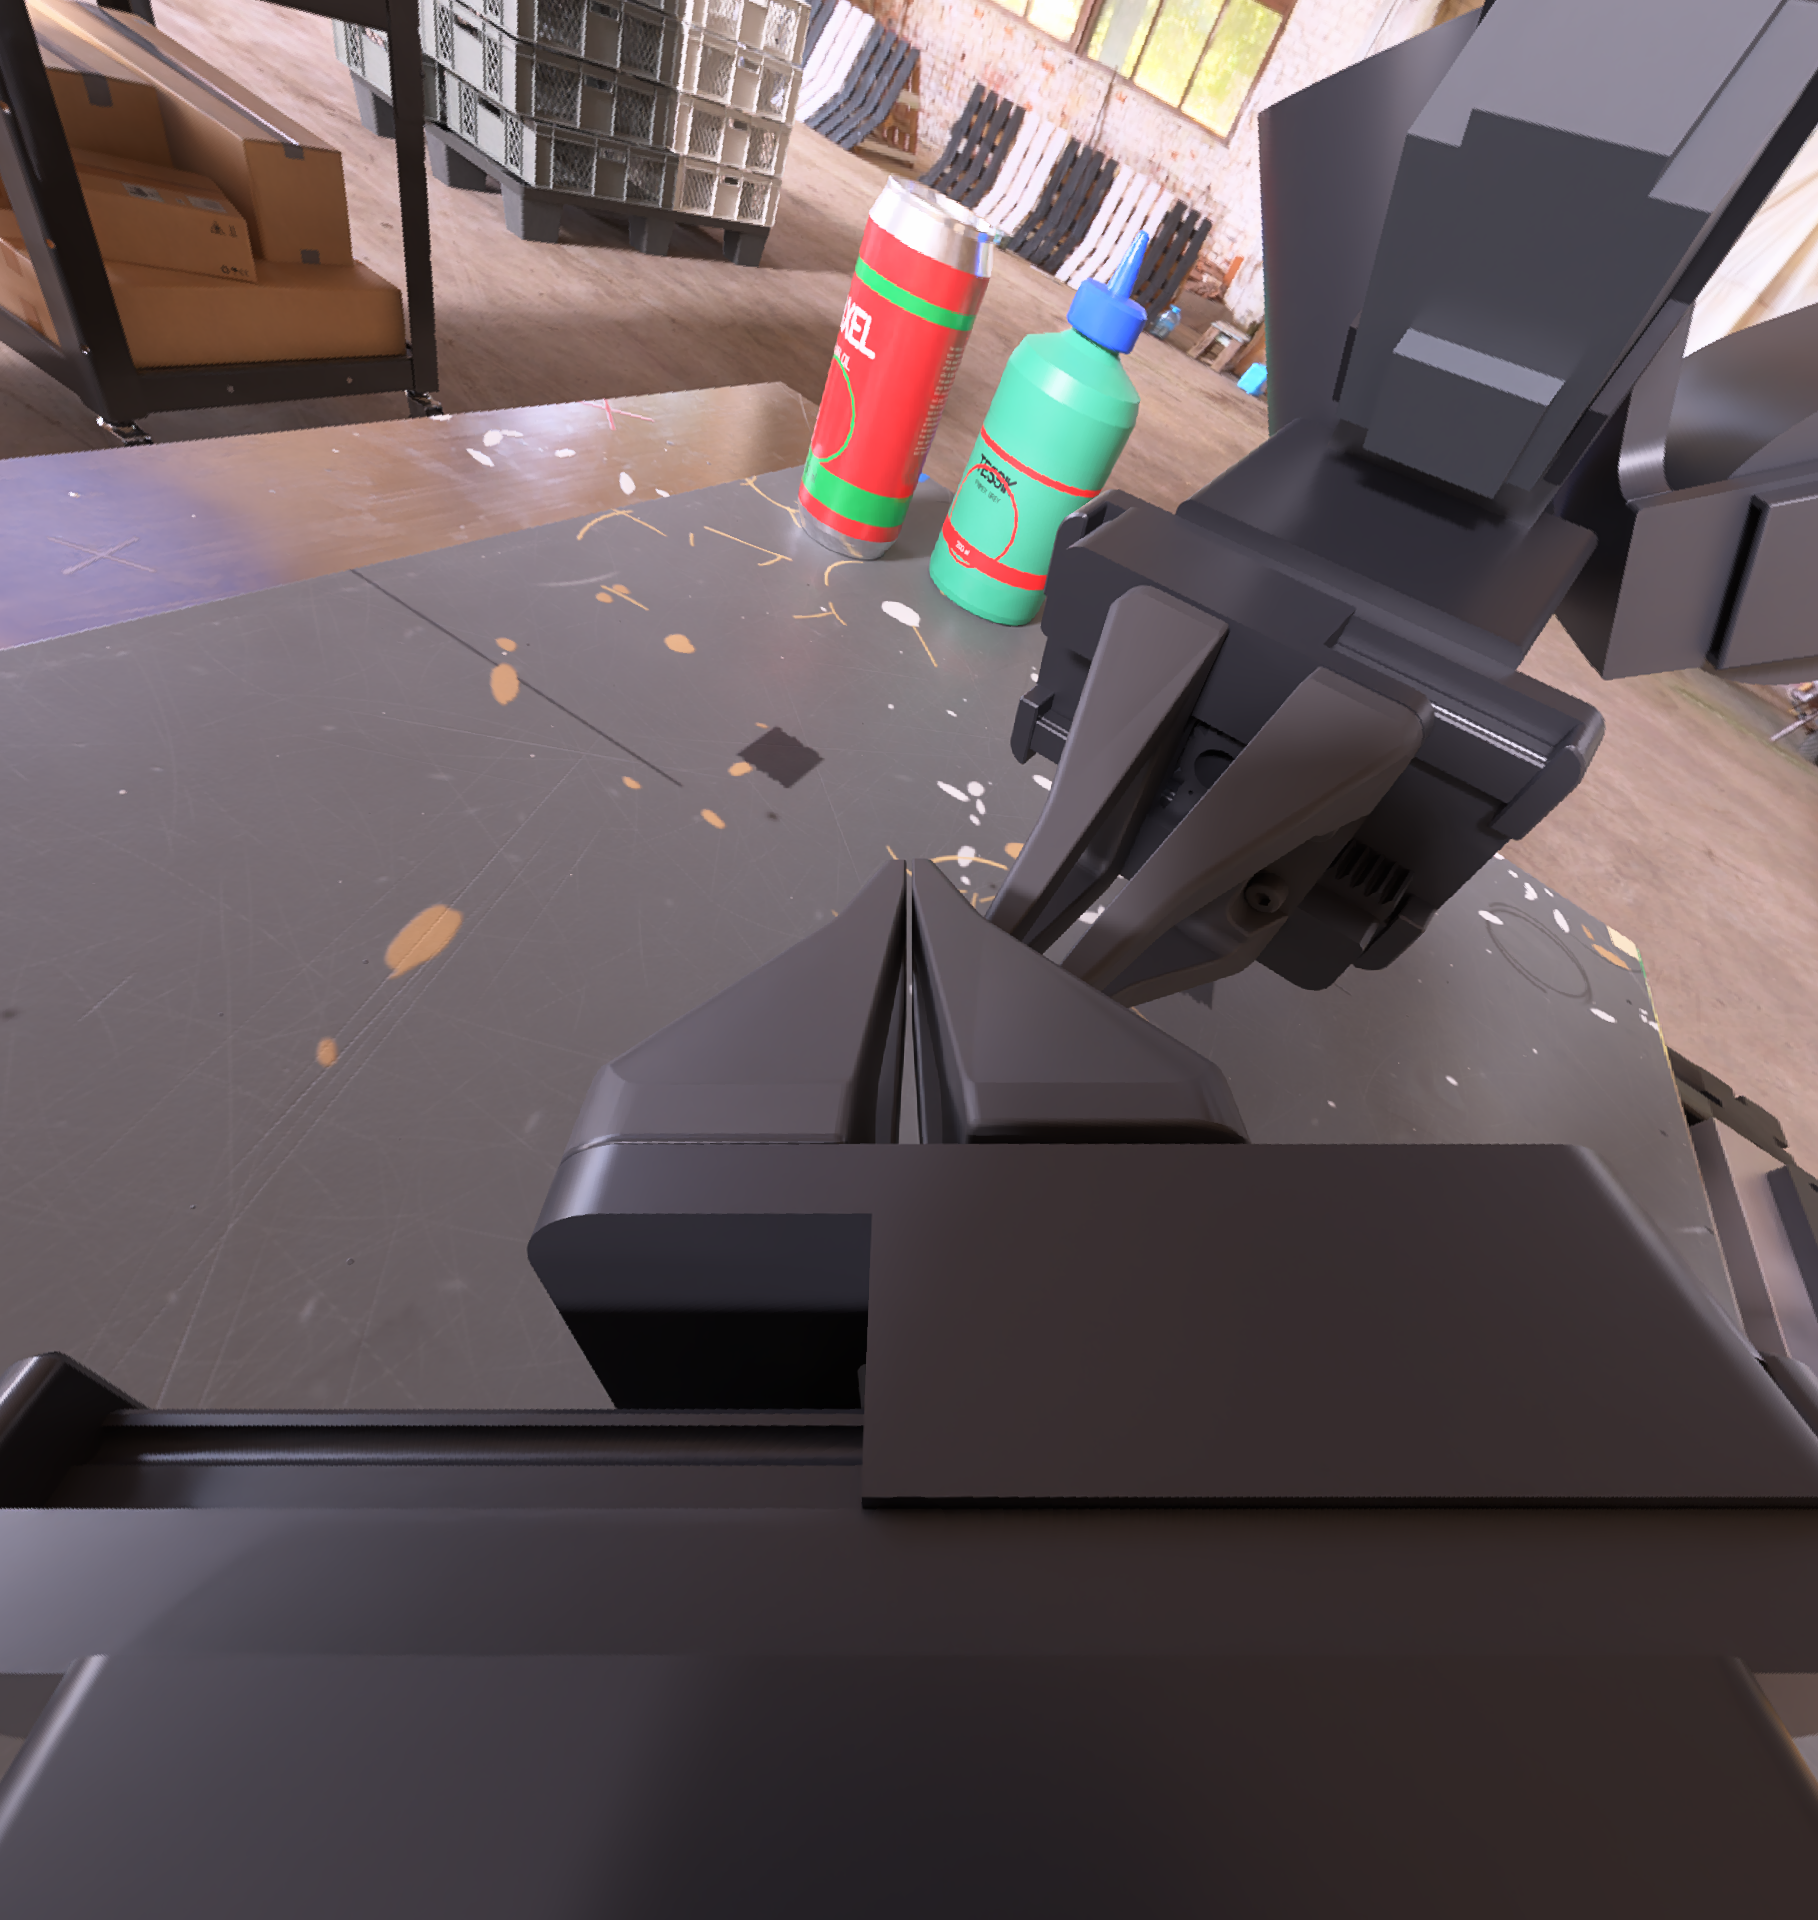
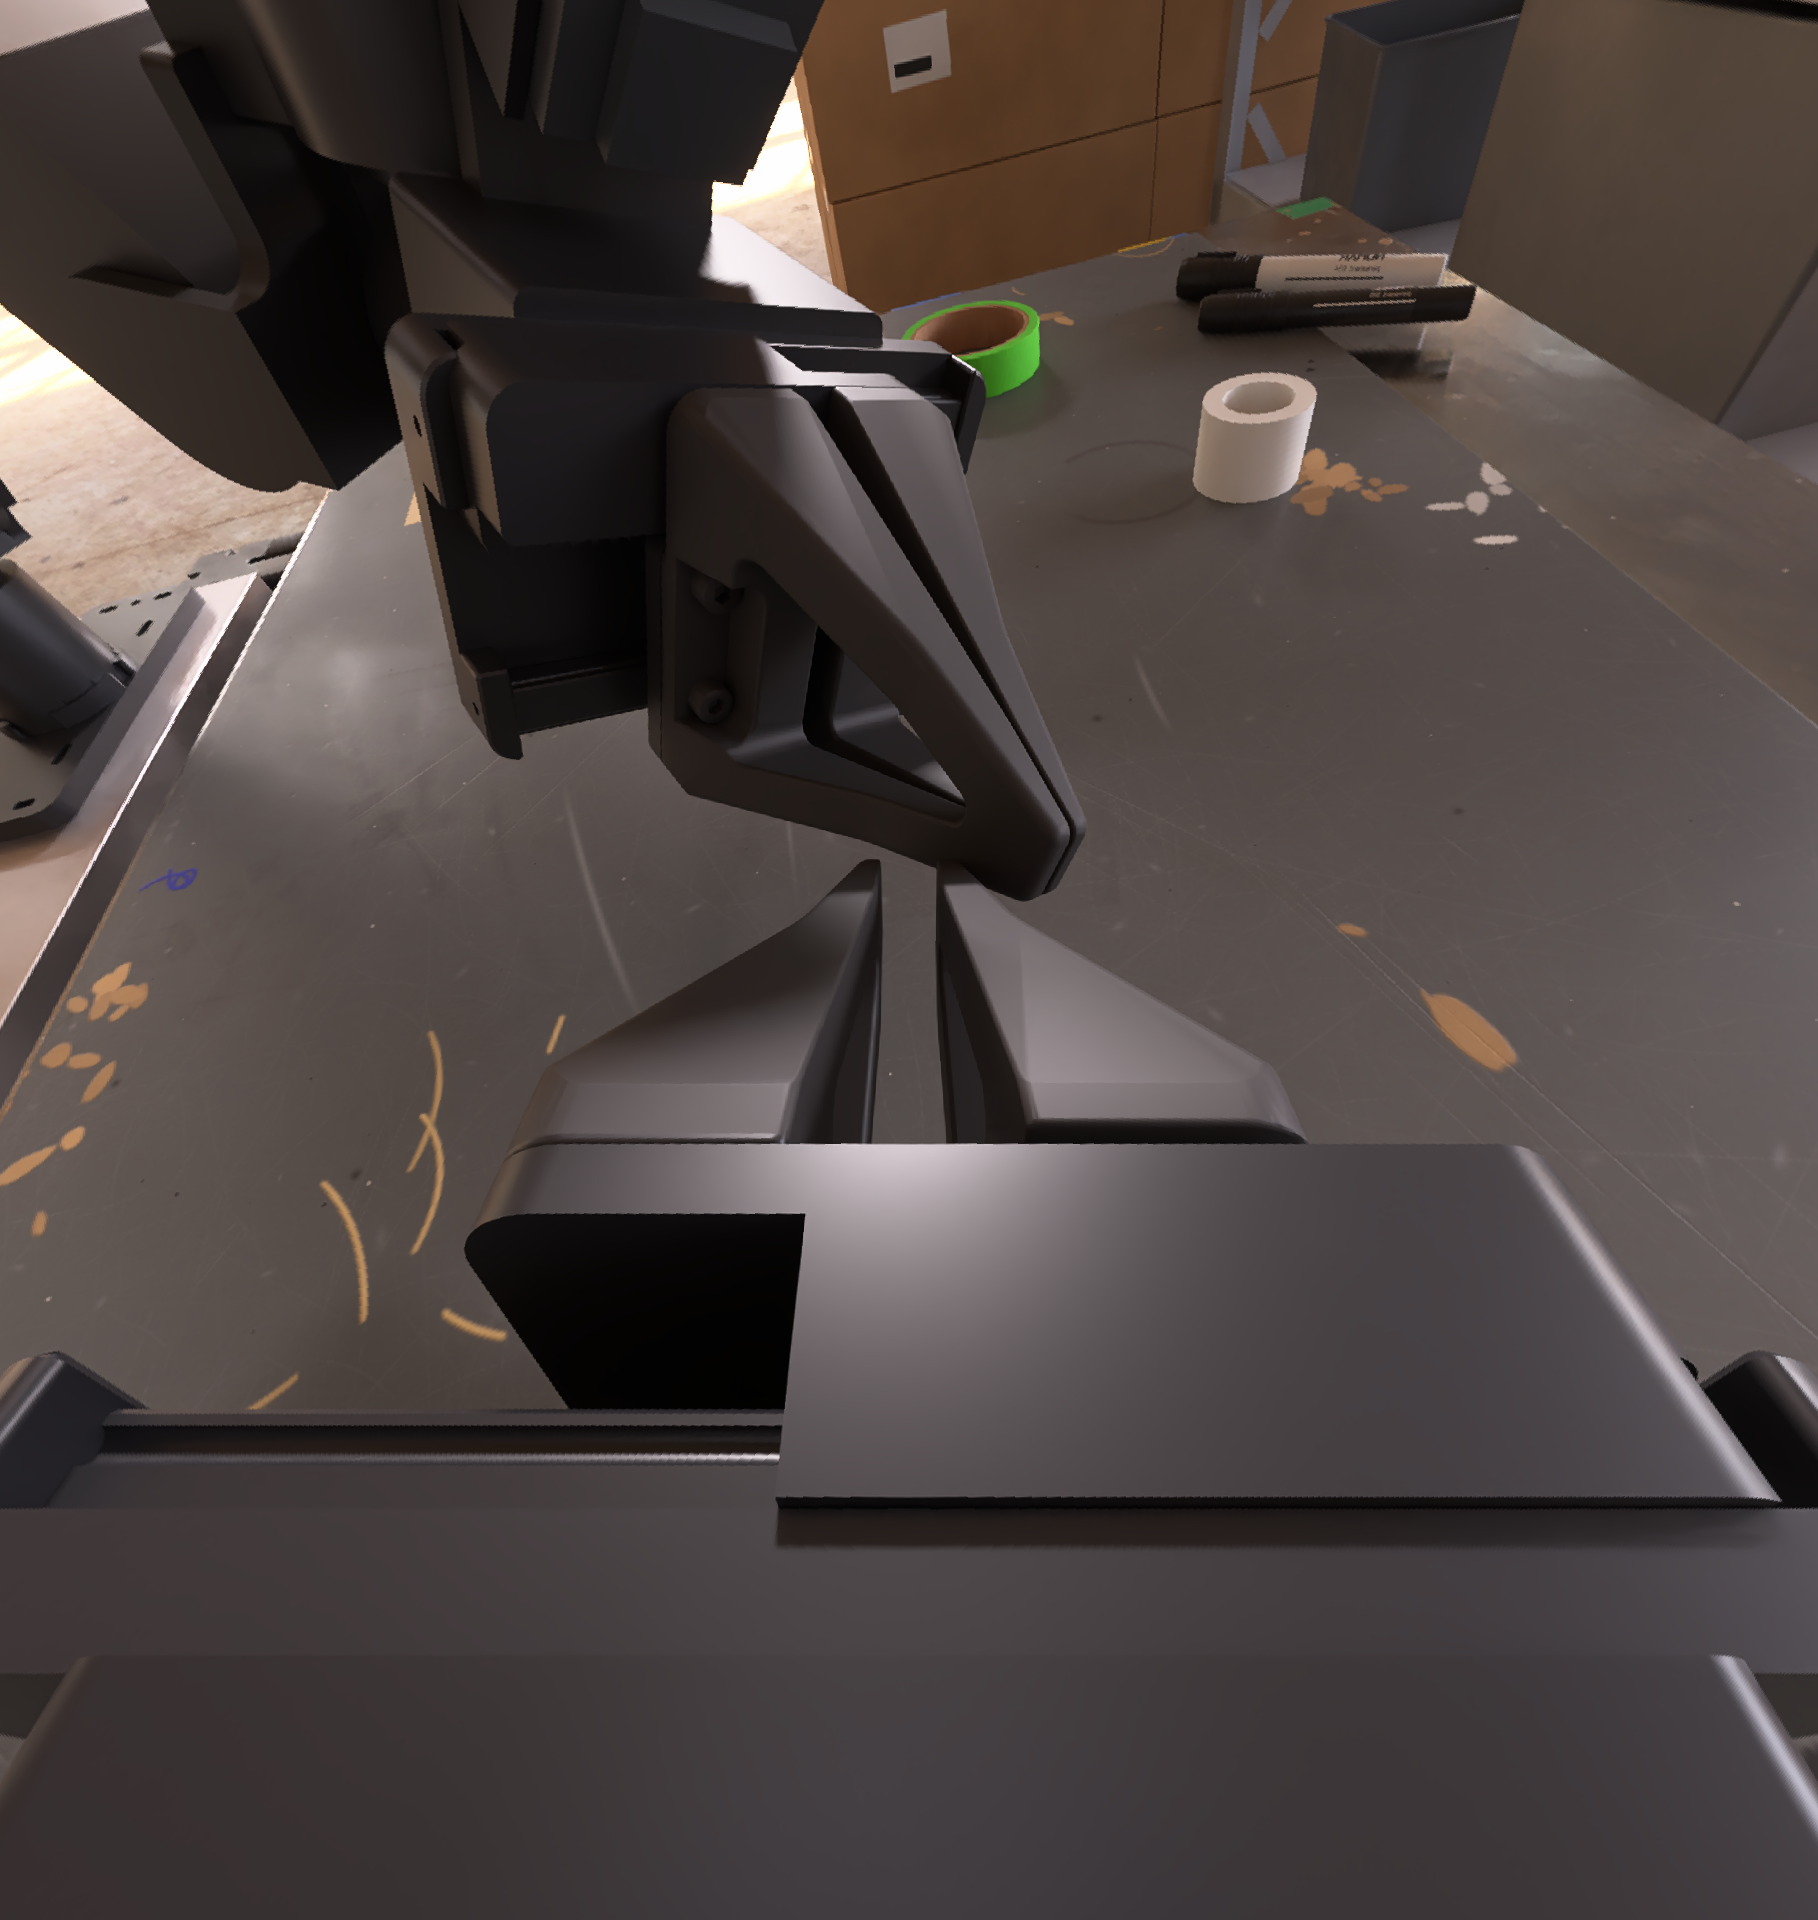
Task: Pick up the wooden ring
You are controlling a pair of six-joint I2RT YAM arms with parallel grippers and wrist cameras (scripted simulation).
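No wooden ring shows plainly in either view. A faint thin circle (image 2: 1128, 478) lies on the grey table (image 2: 1404, 779) next to a white roll (image 2: 1253, 436); I cannot tell what it is. My left gripper (image 1: 907, 878) is shut and empty, low over the table's middle. My right gripper (image 2: 910, 883) has its fingers a narrow gap apart with nothing between them. The two grippers face each other, tips almost touching. The right gripper (image 1: 1050, 951) shows in the left wrist view, and the left gripper (image 2: 1056, 852) shows shut in the right wrist view.
A red can (image 1: 900, 374) and a green bottle with a blue cap (image 1: 1040, 457) stand upright at one end of the table. A green tape roll (image 2: 988, 338) and two black markers (image 2: 1320, 286) lie at the other end. Cardboard boxes (image 2: 988, 104) stand beyond it.
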